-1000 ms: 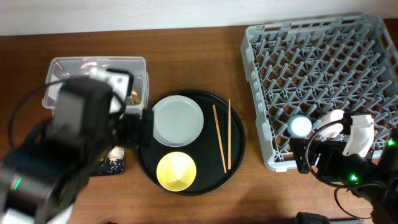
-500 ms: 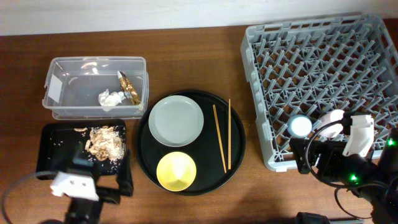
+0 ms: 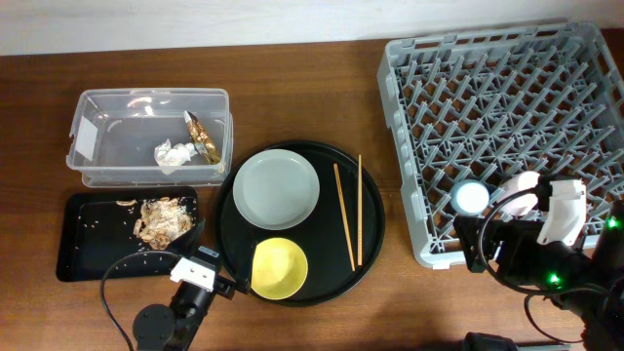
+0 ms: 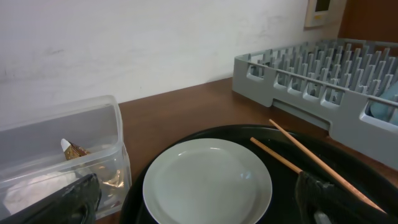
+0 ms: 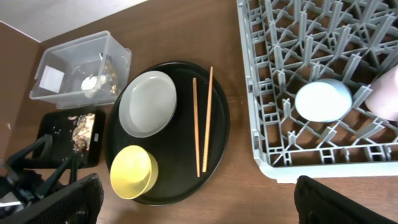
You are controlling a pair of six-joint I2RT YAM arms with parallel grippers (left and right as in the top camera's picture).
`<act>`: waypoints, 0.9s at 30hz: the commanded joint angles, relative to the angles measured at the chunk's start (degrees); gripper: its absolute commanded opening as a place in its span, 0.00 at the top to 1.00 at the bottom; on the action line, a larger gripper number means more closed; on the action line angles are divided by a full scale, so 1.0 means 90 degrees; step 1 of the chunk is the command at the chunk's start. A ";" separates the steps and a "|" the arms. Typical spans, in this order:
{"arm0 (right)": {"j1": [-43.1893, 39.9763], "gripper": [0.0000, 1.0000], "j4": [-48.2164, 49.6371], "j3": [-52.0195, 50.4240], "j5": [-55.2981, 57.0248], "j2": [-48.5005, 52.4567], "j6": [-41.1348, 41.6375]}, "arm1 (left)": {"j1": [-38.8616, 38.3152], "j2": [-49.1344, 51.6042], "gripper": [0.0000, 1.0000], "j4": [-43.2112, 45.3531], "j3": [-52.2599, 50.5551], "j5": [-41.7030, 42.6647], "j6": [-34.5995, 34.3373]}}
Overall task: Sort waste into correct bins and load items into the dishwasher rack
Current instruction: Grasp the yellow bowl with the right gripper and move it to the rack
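Note:
The grey dishwasher rack [image 3: 507, 107] stands at the right and holds the blue cup [image 3: 471, 198] and the pink cup [image 3: 524, 189] near its front edge. The grey-green plate [image 3: 277, 187], yellow bowl [image 3: 279, 268] and two chopsticks [image 3: 347, 214] lie on the round black tray [image 3: 370, 249]. The clear tub [image 3: 97, 161] holds the tissue [image 3: 174, 154] and the wrapper [image 3: 202, 136]. Food scraps [image 3: 161, 219] lie in the shallow black tray [image 3: 93, 244]. My left gripper [image 3: 216, 261] is open and empty, low beside the bowl, facing the plate [image 4: 208, 180]. My right gripper [image 3: 492, 249] is open and empty, high above the rack's front edge [image 5: 323, 168].
The table is brown wood [image 3: 322, 88] with a white wall behind it. In the left wrist view the tub [image 4: 74, 155] is at the left and the rack [image 4: 311, 74] at the right. A cable [image 3: 112, 292] loops beside my left arm over the food tray's front edge.
My left arm has swung off the bins to the table's front edge, its gripper now low beside the yellow bowl. The right arm has not moved.

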 commanded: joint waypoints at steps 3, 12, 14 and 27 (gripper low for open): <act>0.0971 0.02 0.0644 -0.0022 -0.2062 0.0109 0.0367 | 0.0017 -0.0007 0.01 -0.0036 -0.0017 0.0117 0.0095; 0.6115 0.14 0.2084 -0.0991 0.2601 0.4146 0.3534 | 0.0017 -0.0007 0.01 -0.0036 -0.0017 0.0117 0.0095; 0.6317 0.18 0.2654 -0.0991 0.1715 0.5639 0.3004 | 0.0017 -0.0007 0.01 -0.0036 -0.0017 0.0117 0.0095; 0.6212 0.96 0.2344 -0.0724 0.5253 0.3378 0.3002 | 0.0017 -0.0007 0.01 -0.0036 -0.0017 0.0117 0.0095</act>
